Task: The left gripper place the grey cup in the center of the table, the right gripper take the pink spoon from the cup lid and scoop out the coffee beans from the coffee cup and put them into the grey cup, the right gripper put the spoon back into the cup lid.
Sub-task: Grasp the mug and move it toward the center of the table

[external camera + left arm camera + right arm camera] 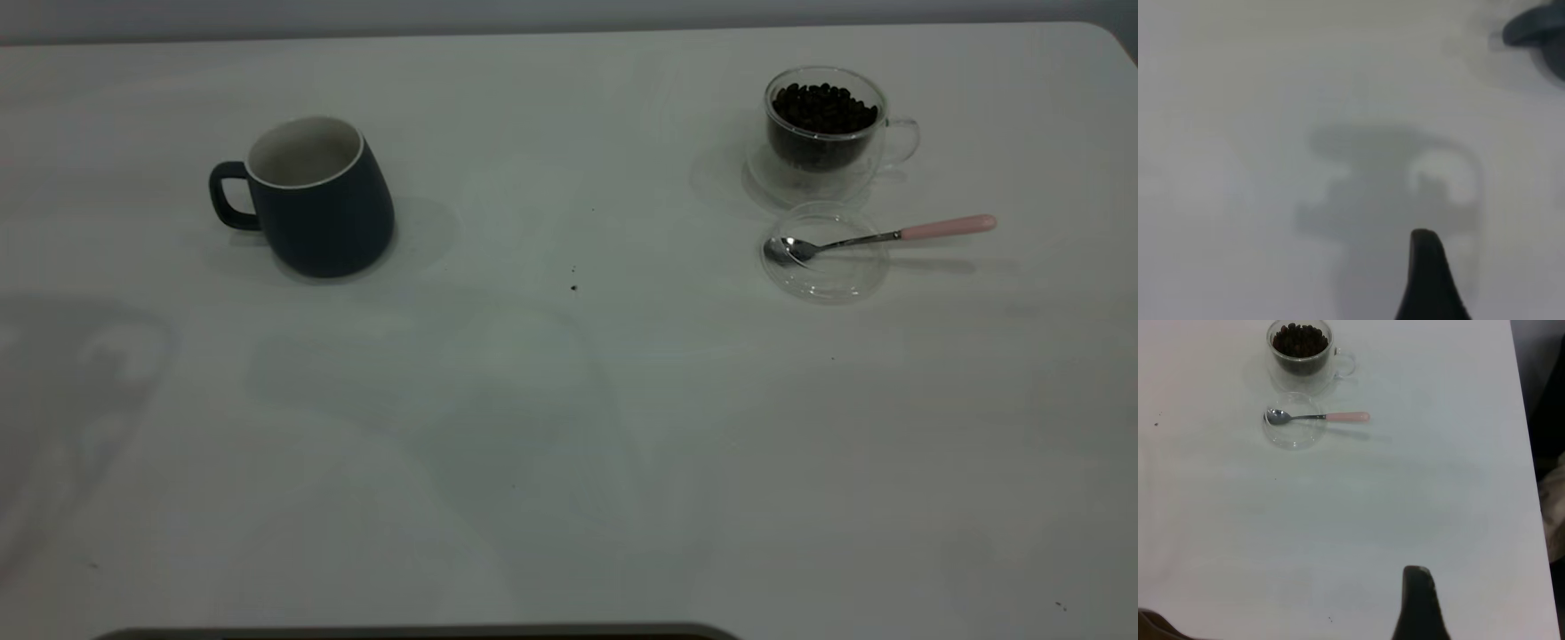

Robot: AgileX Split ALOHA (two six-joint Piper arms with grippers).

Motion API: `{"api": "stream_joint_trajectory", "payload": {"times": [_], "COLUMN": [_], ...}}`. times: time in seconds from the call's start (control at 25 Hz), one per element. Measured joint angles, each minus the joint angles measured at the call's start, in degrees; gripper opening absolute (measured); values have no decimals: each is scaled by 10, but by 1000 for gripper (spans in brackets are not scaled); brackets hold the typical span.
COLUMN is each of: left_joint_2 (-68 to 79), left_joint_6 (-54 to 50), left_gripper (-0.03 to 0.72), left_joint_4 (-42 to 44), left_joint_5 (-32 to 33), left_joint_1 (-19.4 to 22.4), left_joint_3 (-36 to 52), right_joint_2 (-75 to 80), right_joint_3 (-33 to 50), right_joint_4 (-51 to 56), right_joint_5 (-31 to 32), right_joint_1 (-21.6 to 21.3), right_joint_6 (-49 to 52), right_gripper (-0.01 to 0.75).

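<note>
Over on the table's [551, 462] left sits the grey cup [316, 200], not yet centred; pink spoon [880, 236] rests across the cup lid [827, 267], coffee beans [822, 107] unscooped; both hands are open, nothing started

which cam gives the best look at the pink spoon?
Exterior view: the pink spoon is large there, bowl resting in the cup lid, handle sticking out over the table. The right wrist view shows it whole but smaller. The left wrist view doesn't show it.
</note>
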Motion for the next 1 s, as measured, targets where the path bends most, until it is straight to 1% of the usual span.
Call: {"api": "stream_joint_trajectory", "payload": {"times": [0.08,0.16,0.36,0.4,0.52,0.68,0.76,0.84,1.0], "left_joint_2": [56,111,252,280,349,403,414,422,441], "left_joint_6": [43,101,292,335,466,655,723,763,779], "left_gripper": [565,565,565,565,565,565,565,565,565], "left_joint_4": [-15,-34,-95,-108,-149,-161,-162,-167,-179], "left_joint_5": [12,40,134,154,188,197,193,171,128], "left_joint_1": [0,0,0,0,-3,-20,-27,-30,-35], "left_joint_3": [-56,-108,-278,-302,-363,-385,-387,-389,-389], "right_joint_2": [0,0,0,0,0,0,0,0,0], "right_joint_3": [0,0,0,0,0,0,0,0,0], "right_joint_4": [0,0,0,0,0,0,0,0,0], "right_joint_5": [0,0,0,0,0,0,0,0,0], "right_joint_1": [0,0,0,0,0,0,0,0,0], "right_joint_6": [0,0,0,0,0,0,0,0,0], "right_gripper": [573,573,573,573,573,573,573,573,573]}}
